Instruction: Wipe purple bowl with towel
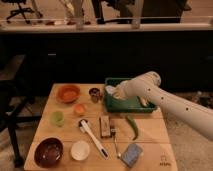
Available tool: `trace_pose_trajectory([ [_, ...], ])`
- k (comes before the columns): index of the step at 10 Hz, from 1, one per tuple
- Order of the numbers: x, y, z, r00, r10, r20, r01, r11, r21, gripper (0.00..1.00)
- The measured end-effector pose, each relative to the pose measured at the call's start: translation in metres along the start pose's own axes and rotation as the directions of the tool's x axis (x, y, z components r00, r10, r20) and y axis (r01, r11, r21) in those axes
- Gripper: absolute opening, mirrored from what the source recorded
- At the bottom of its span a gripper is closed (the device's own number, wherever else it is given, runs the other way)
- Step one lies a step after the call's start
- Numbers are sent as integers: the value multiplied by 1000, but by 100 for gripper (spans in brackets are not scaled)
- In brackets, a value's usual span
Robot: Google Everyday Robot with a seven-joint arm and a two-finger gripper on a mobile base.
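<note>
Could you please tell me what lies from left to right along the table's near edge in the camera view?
The purple bowl, white bowl, sponge; the gripper is farther back, over the green bin's left end.

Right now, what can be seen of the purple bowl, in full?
The purple bowl is wide, round, dark maroon, glossy inside, upright and seemingly empty. It sits at the wooden table's near-left corner, just apart from the white bowl. The gripper is far off, at the green bin's left end.

Dark purple bowl [48,152] upright at table's [150,136] front-left, pale towel [108,90] clamped in pincer [113,92] above bin [131,106]
</note>
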Motion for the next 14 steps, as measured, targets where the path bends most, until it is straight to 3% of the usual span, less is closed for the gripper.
trace_pose_trajectory([
  [3,-34,14,5,997,-48,62,50,998,-31,0],
  [9,-33,15,6,997,-46,63,48,998,-32,0],
  [12,-56,27,3,987,-116,115,121,992,-36,0],
  [14,-98,39,6,967,-187,170,197,980,-39,0],
])
